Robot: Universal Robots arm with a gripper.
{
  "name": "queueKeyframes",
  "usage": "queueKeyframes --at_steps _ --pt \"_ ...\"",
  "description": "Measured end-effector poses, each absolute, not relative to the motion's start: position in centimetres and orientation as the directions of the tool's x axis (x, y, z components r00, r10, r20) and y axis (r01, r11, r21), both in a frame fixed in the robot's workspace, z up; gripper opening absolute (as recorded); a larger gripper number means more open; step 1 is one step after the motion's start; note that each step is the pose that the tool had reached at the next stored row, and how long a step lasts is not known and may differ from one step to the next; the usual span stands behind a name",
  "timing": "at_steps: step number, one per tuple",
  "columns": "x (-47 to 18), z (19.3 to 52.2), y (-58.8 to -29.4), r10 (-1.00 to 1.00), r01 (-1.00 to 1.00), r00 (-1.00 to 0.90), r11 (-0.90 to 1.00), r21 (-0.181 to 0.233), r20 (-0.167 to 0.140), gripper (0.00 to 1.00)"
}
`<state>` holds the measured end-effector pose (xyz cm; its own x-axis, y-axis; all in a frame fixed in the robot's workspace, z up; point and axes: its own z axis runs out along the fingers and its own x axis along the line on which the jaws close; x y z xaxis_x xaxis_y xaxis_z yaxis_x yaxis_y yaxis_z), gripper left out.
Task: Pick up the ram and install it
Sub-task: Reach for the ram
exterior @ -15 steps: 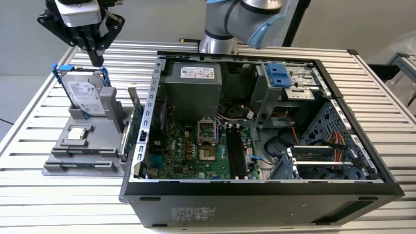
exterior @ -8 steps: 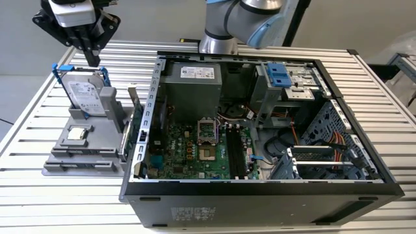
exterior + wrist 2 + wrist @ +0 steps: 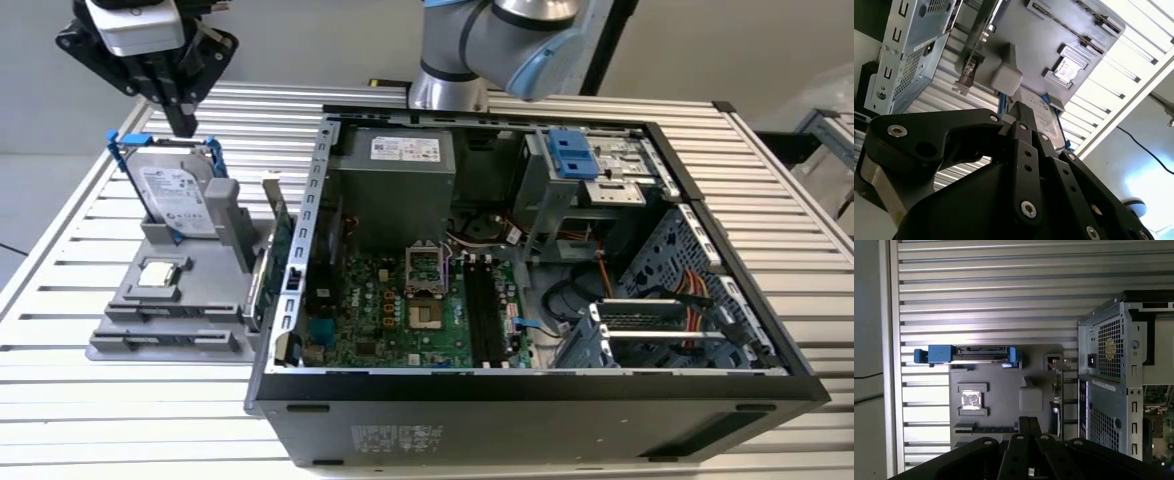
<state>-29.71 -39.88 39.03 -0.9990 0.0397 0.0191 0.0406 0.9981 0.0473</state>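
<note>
Gripper (image 3: 1029, 420) fingers pressed together, poised above the grey parts holder (image 3: 214, 300) beside the open computer case (image 3: 534, 420).

From the exterior view, the gripper hangs at about ten o'clock from the case, just over the blue-framed hard drive (image 3: 174, 190) standing at the holder's far end. The ram (image 3: 174, 341) sits in the holder's front slot, at six o'clock from the hard drive, with the square processor chip (image 3: 160, 272) between them.
</note>
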Motion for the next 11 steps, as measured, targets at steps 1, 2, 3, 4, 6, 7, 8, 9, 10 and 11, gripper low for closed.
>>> queueKeyframes --at_steps 1,2,3,4,6,7,8,9,10,11 --pt "-29.8 39.0 -39.9 0.039 0.040 -0.999 0.998 0.047 0.019 0.00" --pt "-29.9 39.0 -39.9 0.039 0.040 -0.999 0.998 0.047 0.019 0.00" --pt "-30.0 39.0 -39.9 0.039 0.040 -0.999 0.998 0.047 0.019 0.00" --pt "-30.1 39.0 -39.9 0.039 0.040 -0.999 0.998 0.047 0.019 0.00" --pt "-30.3 39.0 -39.9 0.038 0.039 -0.999 0.998 0.047 0.019 0.00" --pt "-30.4 39.0 -39.9 0.038 0.039 -0.999 0.998 0.047 0.019 0.00" --pt "-30.5 39.0 -39.9 0.038 0.039 -0.999 0.998 0.047 0.019 0.00" --pt "-30.6 39.0 -39.9 0.037 0.038 -0.999 0.998 0.047 0.019 0.00" --pt "-30.7 38.9 -39.9 0.037 0.038 -0.999 0.998 0.047 0.019 0.00" --pt "-30.8 38.9 -39.9 0.037 0.038 -0.999 0.998 0.047 0.019 0.00"
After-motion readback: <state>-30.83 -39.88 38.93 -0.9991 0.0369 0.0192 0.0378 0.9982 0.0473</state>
